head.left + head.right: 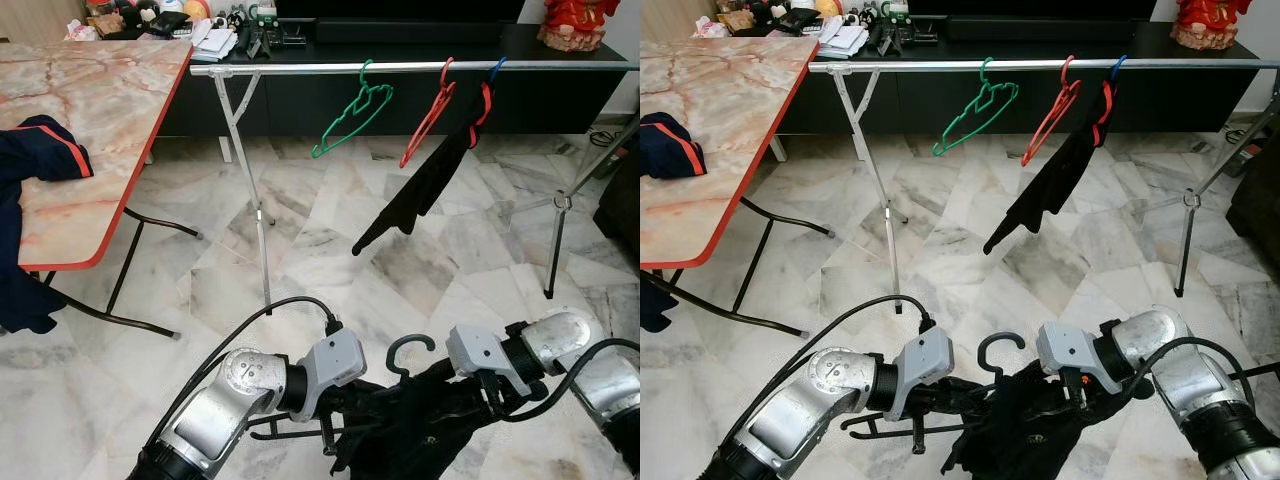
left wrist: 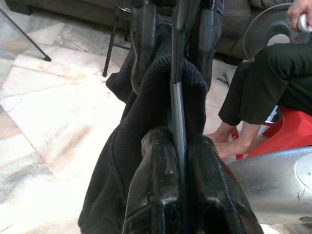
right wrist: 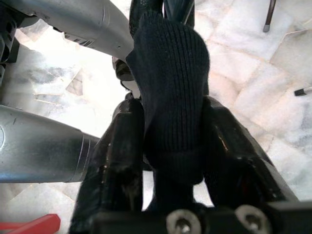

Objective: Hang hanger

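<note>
Black hanger (image 1: pixel 408 352) with dark garment (image 3: pixel 170 87) sits low between both claws: left claw (image 2: pixel 178 161) clamped on its bar, right claw (image 3: pixel 170 146) pinching the cloth.

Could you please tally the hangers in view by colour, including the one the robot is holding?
Green hanger on the rail: 1
Red hanger on the rail: 1
Blue hanger on the rail, carrying a dark garment: 1
Black hanger held low with dark clothing: 1
Total: 4

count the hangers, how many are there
4: green hanger, red hanger and blue hanger under a black garment on the rail; black hanger held low.
</note>
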